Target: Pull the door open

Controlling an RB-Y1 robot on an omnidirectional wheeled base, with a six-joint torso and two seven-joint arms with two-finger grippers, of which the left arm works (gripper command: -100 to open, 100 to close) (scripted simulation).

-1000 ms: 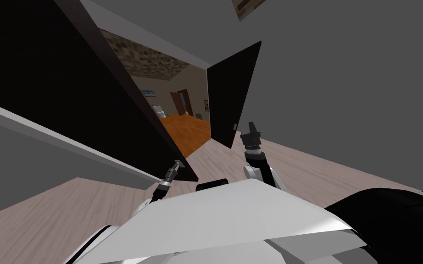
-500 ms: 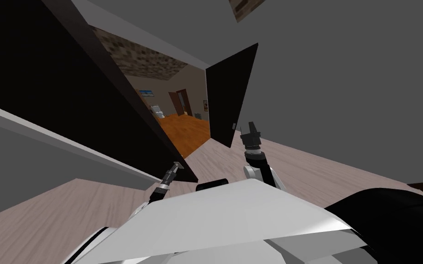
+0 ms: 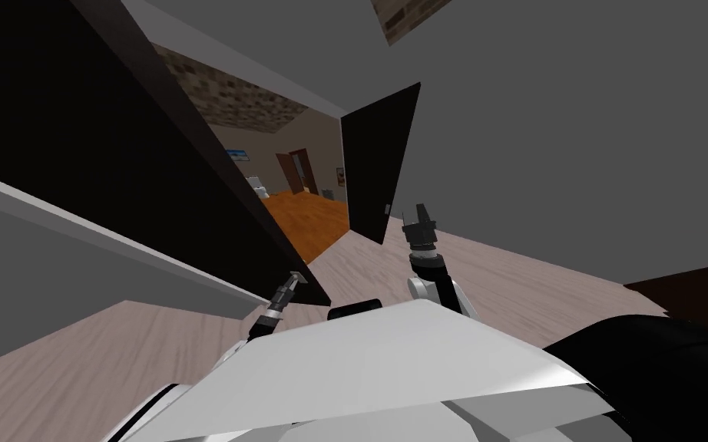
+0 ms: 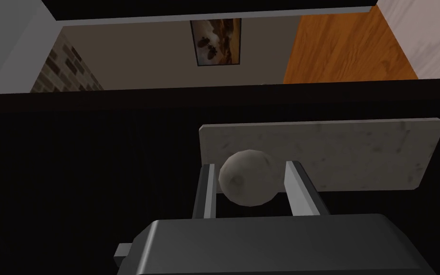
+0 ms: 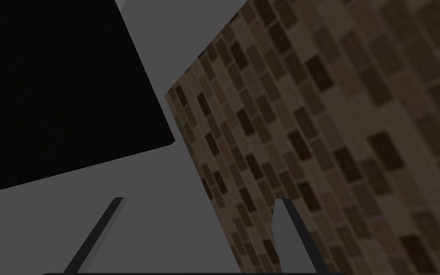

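Dark door (image 3: 153, 176), standing swung into the room on my left, with its near lower corner reaching down to the left arm. I am holding it by its round grey knob (image 4: 248, 177), which is sitting on a pale, mottled backplate (image 4: 357, 153) fixed to the door's black face. The left gripper (image 4: 251, 164) is pinching this knob, with one light grey finger (image 4: 208, 191) pressing each side of the ball; in the head view the same gripper (image 3: 296, 278) is meeting the door at that near corner. Beyond the door's edge, the opening is showing an orange wood floor (image 3: 310, 219) and a framed picture (image 4: 215, 40) on a far wall. On the opening's other side a second dark door leaf (image 3: 375, 173) is standing ajar, carrying a small pale handle (image 3: 388, 209). The right gripper (image 3: 421, 215) is hanging near that second leaf, over the pale plank floor (image 3: 529, 284), its two fingers spread wide and holding nothing.
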